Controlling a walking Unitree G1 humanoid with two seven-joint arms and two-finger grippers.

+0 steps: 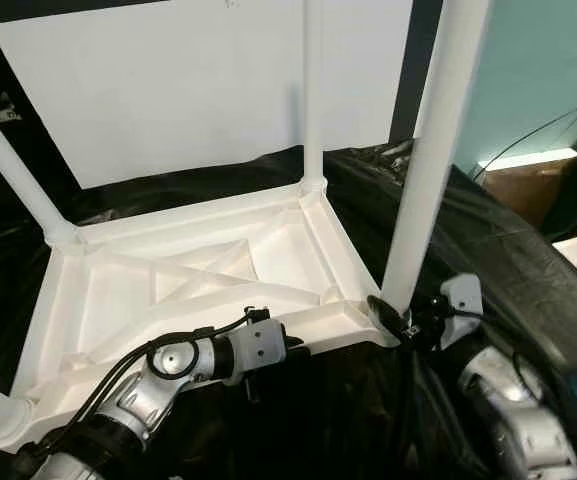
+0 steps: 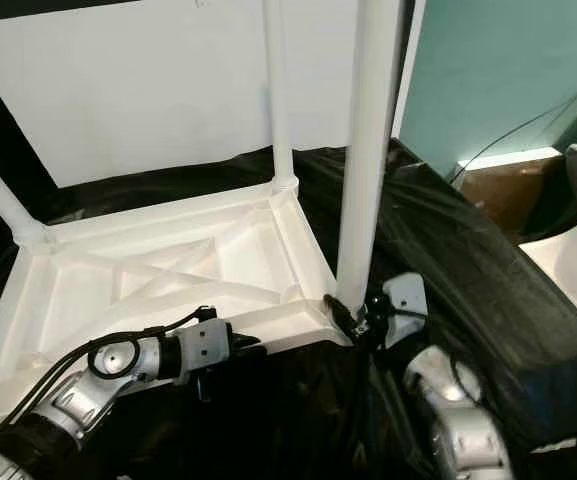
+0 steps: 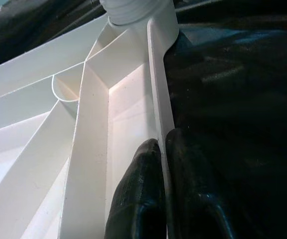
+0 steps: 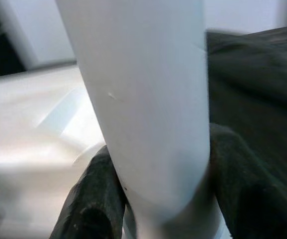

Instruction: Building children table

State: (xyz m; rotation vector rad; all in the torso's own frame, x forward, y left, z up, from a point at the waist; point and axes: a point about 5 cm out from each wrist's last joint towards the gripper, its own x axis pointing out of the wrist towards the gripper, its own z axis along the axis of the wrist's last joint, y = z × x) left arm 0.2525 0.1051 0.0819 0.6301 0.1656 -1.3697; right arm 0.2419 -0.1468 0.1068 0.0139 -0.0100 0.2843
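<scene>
Four white legs are standing up from an upturned white tabletop (image 1: 188, 270), which is lying ribbed underside up on a black sheet (image 1: 508, 250). The nearest leg (image 1: 430, 160), at the tabletop's near right corner, is being gripped low down by the right gripper (image 4: 158, 184); its two black fingers (image 4: 91, 199) are pressing against opposite sides of the tube, spread just as wide as the leg. The left gripper (image 3: 164, 189) is pinching the tabletop's near rim (image 3: 158, 99), one finger inside the wall and one outside, almost closed on the thin edge. A white board (image 1: 198, 80) is leaning behind the table, beside a teal wall (image 1: 538, 70).
</scene>
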